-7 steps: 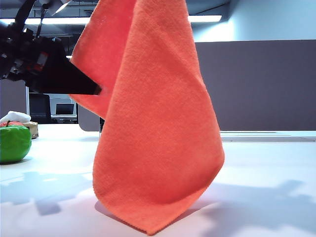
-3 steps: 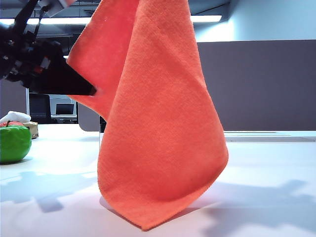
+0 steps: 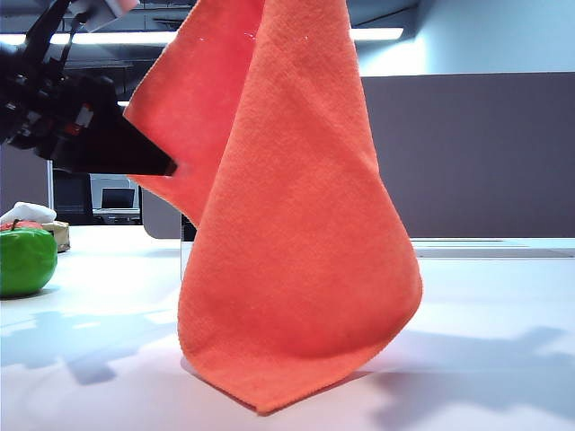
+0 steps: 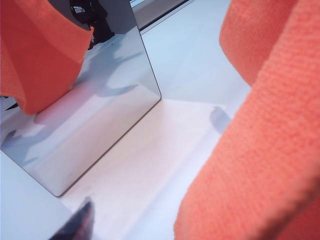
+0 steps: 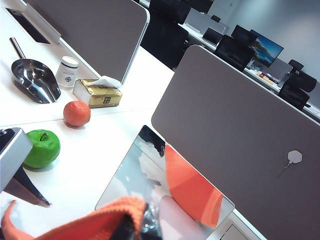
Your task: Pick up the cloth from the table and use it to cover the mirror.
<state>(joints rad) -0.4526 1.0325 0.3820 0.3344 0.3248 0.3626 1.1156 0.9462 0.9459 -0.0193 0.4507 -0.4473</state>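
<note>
the grey-brown partition panel (image 3: 467,153) runs along the far edge of the table (image 3: 485,305); in the right wrist view it stands directly behind the mirror (image 5: 135,175). at the left of the exterior view sits a green apple (image 3: 25,259), with a small white cloth lump (image 3: 27,213) behind it. the right wrist view also shows an orange fruit (image 5: 76,113), a gold tissue pack (image 5: 100,92) with a white tissue protruding from its top, a white jar (image 5: 67,72) and a metal scoop (image 5: 34,79); the scoop bowl appears empty.

the cloth (image 3: 287,233) is bright orange with a looped microfibre texture. it hangs in vertical folds in front of the exterior camera, its lowest corner at or just above the table surface. it blocks nearly all of the mirror in that view.

the right gripper (image 5: 135,227) is pinched together on the upper edge of the cloth, above the mirror top. the left gripper (image 3: 171,164) is at the left side of the cloth, just beside a fold. its jaws are spread, not pinching. in the left wrist view the mirror (image 4: 90,115) stands upright on the table and reflects the cloth.
</note>
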